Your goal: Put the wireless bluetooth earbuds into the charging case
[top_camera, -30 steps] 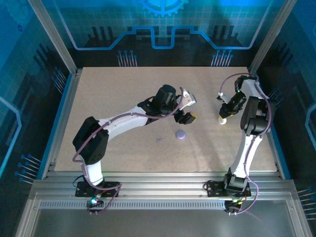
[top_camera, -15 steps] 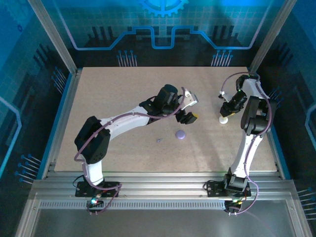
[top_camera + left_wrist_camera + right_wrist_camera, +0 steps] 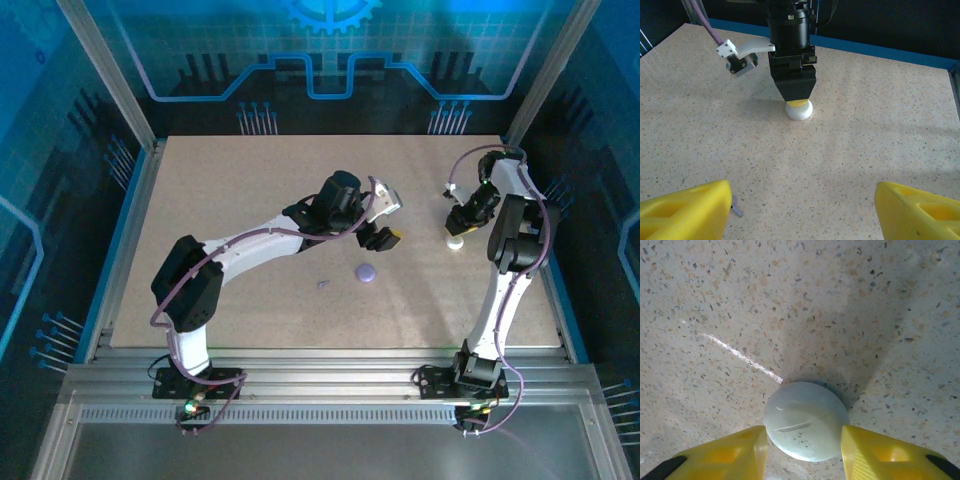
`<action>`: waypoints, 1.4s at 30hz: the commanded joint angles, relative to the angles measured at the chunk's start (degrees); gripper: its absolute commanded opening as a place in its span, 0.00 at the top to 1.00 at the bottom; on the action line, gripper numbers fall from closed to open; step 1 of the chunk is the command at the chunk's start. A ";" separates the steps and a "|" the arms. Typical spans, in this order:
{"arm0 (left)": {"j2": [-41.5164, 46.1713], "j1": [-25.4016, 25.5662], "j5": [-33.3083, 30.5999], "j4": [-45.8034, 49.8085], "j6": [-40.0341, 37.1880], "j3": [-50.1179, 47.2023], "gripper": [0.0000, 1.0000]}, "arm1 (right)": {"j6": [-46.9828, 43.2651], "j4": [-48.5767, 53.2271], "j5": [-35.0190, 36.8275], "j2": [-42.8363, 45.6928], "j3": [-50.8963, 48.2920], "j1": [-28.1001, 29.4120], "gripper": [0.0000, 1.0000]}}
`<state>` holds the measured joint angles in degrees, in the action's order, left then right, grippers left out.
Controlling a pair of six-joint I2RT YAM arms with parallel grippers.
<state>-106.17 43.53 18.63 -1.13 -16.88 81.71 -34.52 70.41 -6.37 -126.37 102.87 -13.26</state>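
While the left jaws stand spread wide with nothing between them, their yellow fingers (image 3: pixel 687 210) hang above the speckled worktop (image 3: pixel 880 125). A tiny pale-lavender earbud (image 3: pixel 736 206) lies flat on the worktop, just beside the inner edge of the finger at the left of the left wrist view. It is untouched.

From above, the lavender case disc (image 3: pixel 367 272) rests on the worktop near the left jaws, on the side toward the arm bases. The earbud sits a little farther to that disc's left, apart from it.

Straight ahead of the left jaws and well apart from them, the right jaws point down at the off-white case disc (image 3: pixel 806 421). This disc lies flat on the worktop, directly between the right arm's two yellow fingers (image 3: pixel 720 455), one on each side. In the right wrist view the finger edges meet the disc's rim. The right jaws are partly spread around it, but I cannot tell whether they pinch the disc or merely flank it.
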 commanded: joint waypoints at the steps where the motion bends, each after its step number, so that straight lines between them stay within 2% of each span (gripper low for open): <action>1: -1.06 0.51 -0.28 0.52 -0.41 1.82 0.24 | 0.96 0.51 0.39 -0.99 1.56 -0.99 0.54; 7: -1.02 0.52 -0.27 0.44 -0.47 1.62 0.24 | 2.13 0.27 0.83 -1.56 1.57 -1.07 0.45; 15: -0.82 0.51 -0.44 0.39 -0.39 1.18 0.24 | 4.03 0.82 -0.43 -0.44 1.45 -1.07 0.44; 23: 0.54 0.28 -1.49 -2.28 4.20 -0.94 0.24 | 11.14 -3.23 -3.67 12.89 -4.84 1.33 0.46; 29: 5.32 -0.66 -5.04 0.53 10.03 -3.44 0.24 | 20.14 -4.98 -5.49 22.53 -10.31 8.66 0.43; 34: 12.27 -1.85 -11.81 8.47 16.17 -7.14 0.24 | 28.30 -7.92 -3.59 28.75 -16.47 17.17 0.43; 38: 18.53 -3.96 -15.97 11.22 22.97 -14.03 0.24 | 35.23 -9.92 -4.26 30.02 -21.53 24.41 0.41; 42: 24.34 -8.54 -17.10 13.53 32.66 -20.32 0.24 | 43.77 -11.03 -3.96 28.60 -24.49 30.83 0.41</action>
<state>-84.44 37.71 4.75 7.88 6.37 64.45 0.10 60.77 -9.63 -97.19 79.92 14.44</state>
